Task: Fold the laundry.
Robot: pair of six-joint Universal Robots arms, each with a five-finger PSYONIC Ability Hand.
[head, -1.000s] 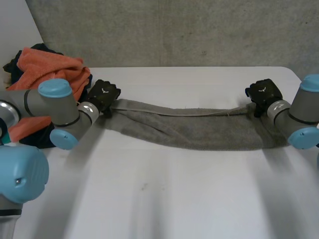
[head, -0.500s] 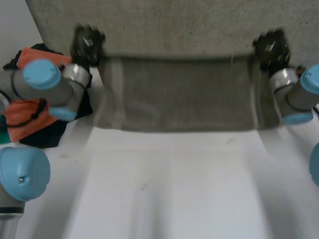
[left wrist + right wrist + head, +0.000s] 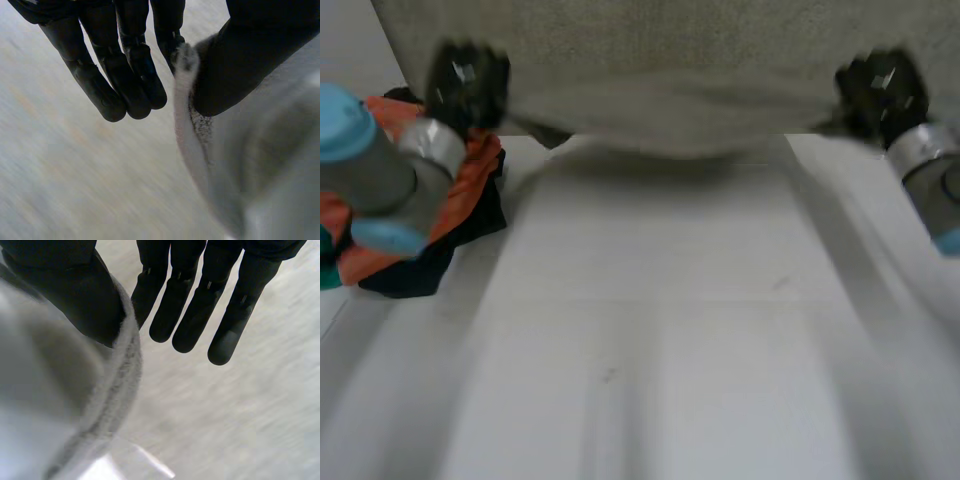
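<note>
A grey towel [image 3: 670, 110] hangs in the air above the far part of the white table [image 3: 650, 320], stretched wide between my two hands. My left hand [image 3: 468, 80] holds its left top corner and my right hand [image 3: 882, 88] its right top corner. In the left wrist view the thumb of the left hand [image 3: 250, 60] pinches the towel's hem [image 3: 187, 125] against a straight finger. The right wrist view has the right hand [image 3: 75, 290] pressing its thumb on the towel's edge [image 3: 115, 390] the same way, the other fingers straight.
A pile of laundry [image 3: 470, 190], orange cloth over dark cloth, lies at the table's far left, just under my left forearm. A grey wall stands behind the table.
Both hands closed on the towel's corners and rose from the table. The towel, which lay bunched along the far side, now hangs spread between them.
</note>
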